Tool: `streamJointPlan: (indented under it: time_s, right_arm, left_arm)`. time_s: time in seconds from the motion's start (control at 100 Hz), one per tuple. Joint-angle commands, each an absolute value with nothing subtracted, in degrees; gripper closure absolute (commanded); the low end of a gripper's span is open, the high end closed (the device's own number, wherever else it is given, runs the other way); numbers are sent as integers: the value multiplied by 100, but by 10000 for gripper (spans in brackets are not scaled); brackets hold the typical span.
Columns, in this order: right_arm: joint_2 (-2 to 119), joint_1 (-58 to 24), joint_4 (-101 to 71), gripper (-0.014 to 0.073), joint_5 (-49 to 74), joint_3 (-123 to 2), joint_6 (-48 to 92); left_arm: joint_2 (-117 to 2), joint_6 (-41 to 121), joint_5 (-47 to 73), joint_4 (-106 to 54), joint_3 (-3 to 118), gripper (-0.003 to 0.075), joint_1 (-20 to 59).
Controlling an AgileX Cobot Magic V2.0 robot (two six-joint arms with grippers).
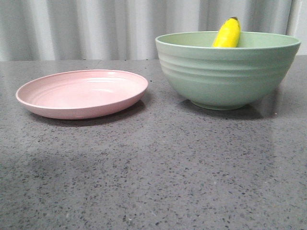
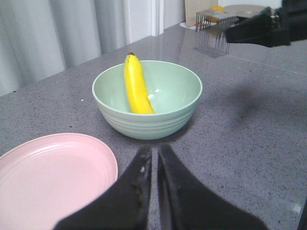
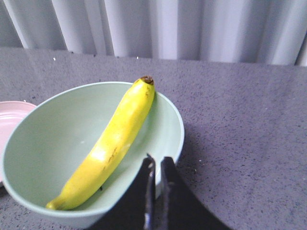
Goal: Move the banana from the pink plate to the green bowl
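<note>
The yellow banana (image 1: pixel 227 33) lies inside the mint-green bowl (image 1: pixel 225 76), leaning on its wall with the dark tip above the rim. It also shows in the left wrist view (image 2: pixel 136 86) and the right wrist view (image 3: pixel 110 143). The pink plate (image 1: pixel 81 93) stands empty to the left of the bowl. My left gripper (image 2: pixel 155 152) is shut and empty, above the table between the plate (image 2: pixel 48 177) and the bowl (image 2: pixel 148 98). My right gripper (image 3: pixel 157 163) is shut and empty, just over the bowl's rim (image 3: pixel 175 143). No gripper shows in the front view.
The grey speckled table (image 1: pixel 153 182) runs forward from both dishes. A pleated grey curtain (image 1: pixel 96 26) hangs behind it. In the left wrist view a wire rack (image 2: pixel 214 33) stands at the far table edge, and my right arm (image 2: pixel 268 28) hovers above the table.
</note>
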State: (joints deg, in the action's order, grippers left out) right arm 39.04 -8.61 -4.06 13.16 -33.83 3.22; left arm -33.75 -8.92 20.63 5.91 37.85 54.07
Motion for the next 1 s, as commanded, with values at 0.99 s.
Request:
streamJointPlan:
  time_s: [0.99]
  right_arm:
    - [813, -827, -339, 668, 577, -1704, 370]
  left_arm:
    - [-2276, -967, 1223, 735, 2318, 739, 5351]
